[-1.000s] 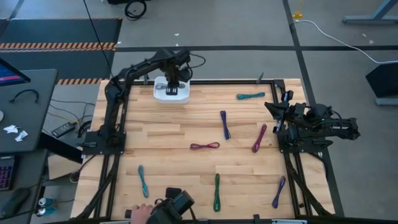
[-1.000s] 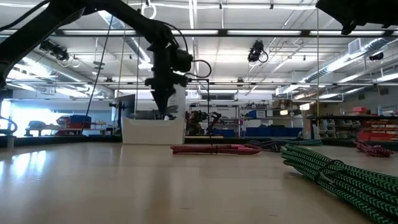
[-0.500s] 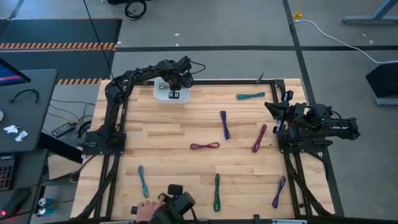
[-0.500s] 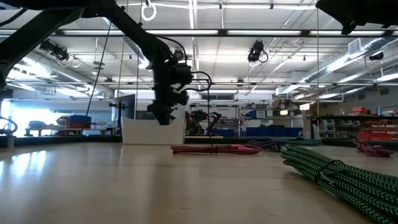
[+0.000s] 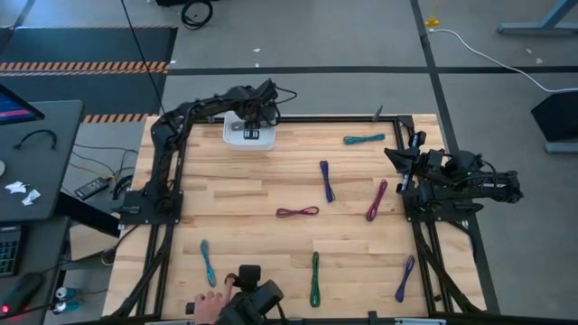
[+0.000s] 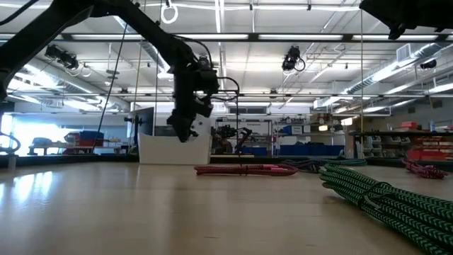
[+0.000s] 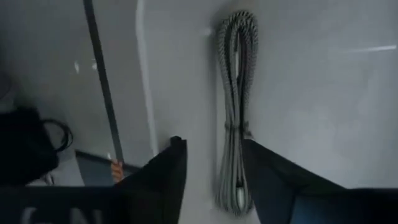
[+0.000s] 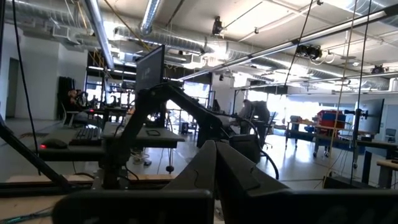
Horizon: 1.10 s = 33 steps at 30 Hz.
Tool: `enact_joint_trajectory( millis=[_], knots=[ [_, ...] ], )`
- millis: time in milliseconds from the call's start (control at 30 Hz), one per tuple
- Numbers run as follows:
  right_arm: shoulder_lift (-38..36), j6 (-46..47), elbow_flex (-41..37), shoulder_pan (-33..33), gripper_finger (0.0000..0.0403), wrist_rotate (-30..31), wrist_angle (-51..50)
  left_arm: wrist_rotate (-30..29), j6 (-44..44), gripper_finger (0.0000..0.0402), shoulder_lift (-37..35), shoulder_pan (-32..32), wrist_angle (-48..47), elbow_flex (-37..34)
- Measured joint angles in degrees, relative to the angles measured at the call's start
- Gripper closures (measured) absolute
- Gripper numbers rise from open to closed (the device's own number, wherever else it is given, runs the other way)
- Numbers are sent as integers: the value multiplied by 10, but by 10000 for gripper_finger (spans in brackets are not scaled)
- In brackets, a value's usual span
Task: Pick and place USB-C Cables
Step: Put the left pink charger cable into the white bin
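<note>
Left wrist view shows my left tool (image 7: 214, 171) partly open, empty, above a bundled cable (image 7: 235, 112) lying in the white bin (image 5: 248, 134); other cables (image 5: 297, 212) lie scattered across the bench (image 5: 235, 194); right tool (image 5: 404, 162) parked, fingers together

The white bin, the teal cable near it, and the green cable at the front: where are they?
white bin (image 5: 237, 136): high view, on its bare left part.
teal cable (image 5: 364, 140): high view, middle of the bundle.
green cable (image 5: 314, 277): high view, middle of the strip.
</note>
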Motion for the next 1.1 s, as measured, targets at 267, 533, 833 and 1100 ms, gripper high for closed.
enact_joint_trajectory(
  millis=[267, 533, 833, 1100],
  knots=[
    [0, 0, 0, 0, 389, 0, 0, 75, -240, 220, -94, -30, -109, 48],
    [0, 0, 0, 0, 389, 0, 0, 322, -332, 253, -216, -78, -73, 46],
    [0, 0, 0, 0, 389, 0, 0, 458, -502, 283, -264, -208, 229, -90],
    [0, 0, 0, 0, 389, 0, 0, 312, -521, 291, -264, -335, 551, -303]
  ],
)
